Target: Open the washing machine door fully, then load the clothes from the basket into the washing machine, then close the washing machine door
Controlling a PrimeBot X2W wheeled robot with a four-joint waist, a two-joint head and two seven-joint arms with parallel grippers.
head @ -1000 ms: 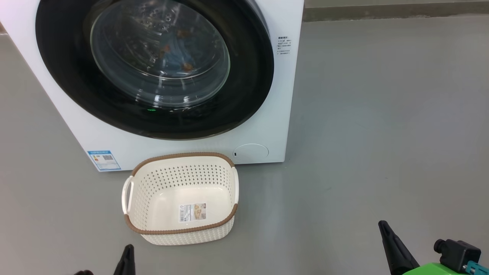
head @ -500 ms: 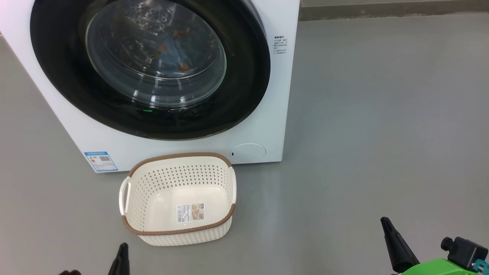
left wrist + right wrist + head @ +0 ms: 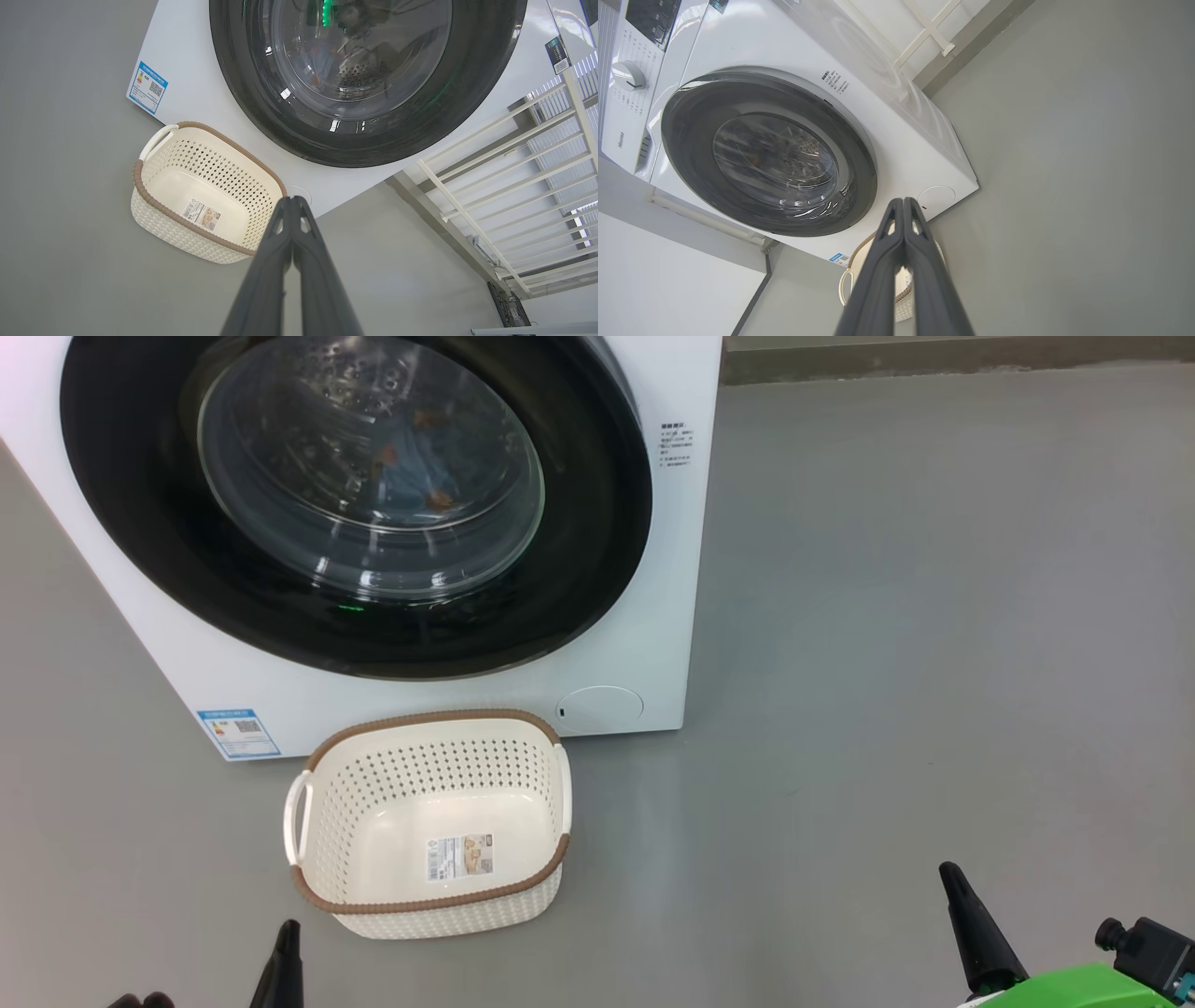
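Observation:
The white washing machine point(image 3: 672, 616) stands on the grey floor with its black-rimmed washing machine door point(image 3: 597, 541) shut flat against the front. Behind the glass lie the light blue clothes point(image 3: 415, 457) with orange-brown prints, inside the drum. The cream basket point(image 3: 373, 845) sits in front of the machine with nothing in it but a label sticker. My left gripper point(image 3: 288, 933) is shut near the bottom edge, just left of the basket. My right gripper point(image 3: 952, 877) is shut at the lower right, far from the machine. Each wrist view shows pressed-together fingers point(image 3: 292, 219), point(image 3: 903, 219).
A round white service flap point(image 3: 600, 706) and a blue energy sticker point(image 3: 237, 733) mark the machine's lower front. A white railing point(image 3: 514, 154) stands past the machine in the left wrist view. Grey floor point(image 3: 934, 616) stretches to the right.
The whole head picture has drifted left and slightly up the frame, so the camera has moved. Both grippers stay shut low in the view. Door and basket keep their places.

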